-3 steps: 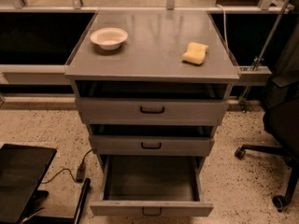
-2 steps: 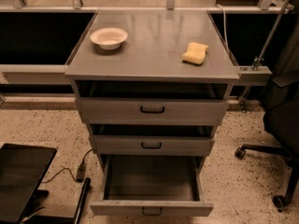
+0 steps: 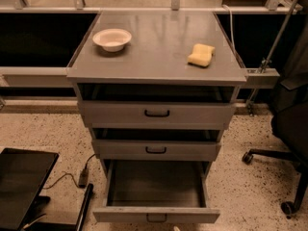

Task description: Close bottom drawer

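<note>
The bottom drawer [image 3: 156, 214] of the grey metal cabinet is pulled far out toward me. Its deep grey tray [image 3: 156, 184] is empty and its small black loop handle [image 3: 156, 218] sits low on the flat front, near the frame's lower edge. The middle drawer [image 3: 156, 149] and the top drawer [image 3: 156, 113] above it stand slightly out, each with a dark gap over its front. Only a tip of the gripper is in view, at the bottom edge.
On the cabinet top [image 3: 154, 57] sit a white bowl [image 3: 112, 39] at the left and a yellow sponge [image 3: 201, 55] at the right. A black office chair [image 3: 288, 124] stands on the right. A black flat panel [image 3: 21, 186] and a cable [image 3: 72, 177] lie on the speckled floor at the left.
</note>
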Robot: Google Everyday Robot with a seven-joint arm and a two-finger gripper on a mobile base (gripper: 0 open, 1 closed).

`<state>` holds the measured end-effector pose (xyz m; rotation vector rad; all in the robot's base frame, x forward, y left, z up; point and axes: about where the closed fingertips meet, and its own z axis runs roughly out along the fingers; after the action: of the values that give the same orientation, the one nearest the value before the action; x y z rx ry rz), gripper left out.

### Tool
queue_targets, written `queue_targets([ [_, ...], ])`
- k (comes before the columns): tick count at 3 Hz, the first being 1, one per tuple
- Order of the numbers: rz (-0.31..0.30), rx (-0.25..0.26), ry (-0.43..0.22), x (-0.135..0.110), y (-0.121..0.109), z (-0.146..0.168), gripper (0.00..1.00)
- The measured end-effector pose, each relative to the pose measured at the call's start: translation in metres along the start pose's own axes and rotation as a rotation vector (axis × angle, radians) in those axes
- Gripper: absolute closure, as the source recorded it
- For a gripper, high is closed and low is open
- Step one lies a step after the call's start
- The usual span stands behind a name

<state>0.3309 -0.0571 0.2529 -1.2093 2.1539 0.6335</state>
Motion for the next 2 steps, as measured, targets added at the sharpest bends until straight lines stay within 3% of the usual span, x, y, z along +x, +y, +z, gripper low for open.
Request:
queue_targets([
  [1,0.025,0.042,-0.019,0.026,-0.027,-0.023,0.0],
  [2,0.081,0.042,-0.059,0.06,-0.064,-0.038,0.0],
])
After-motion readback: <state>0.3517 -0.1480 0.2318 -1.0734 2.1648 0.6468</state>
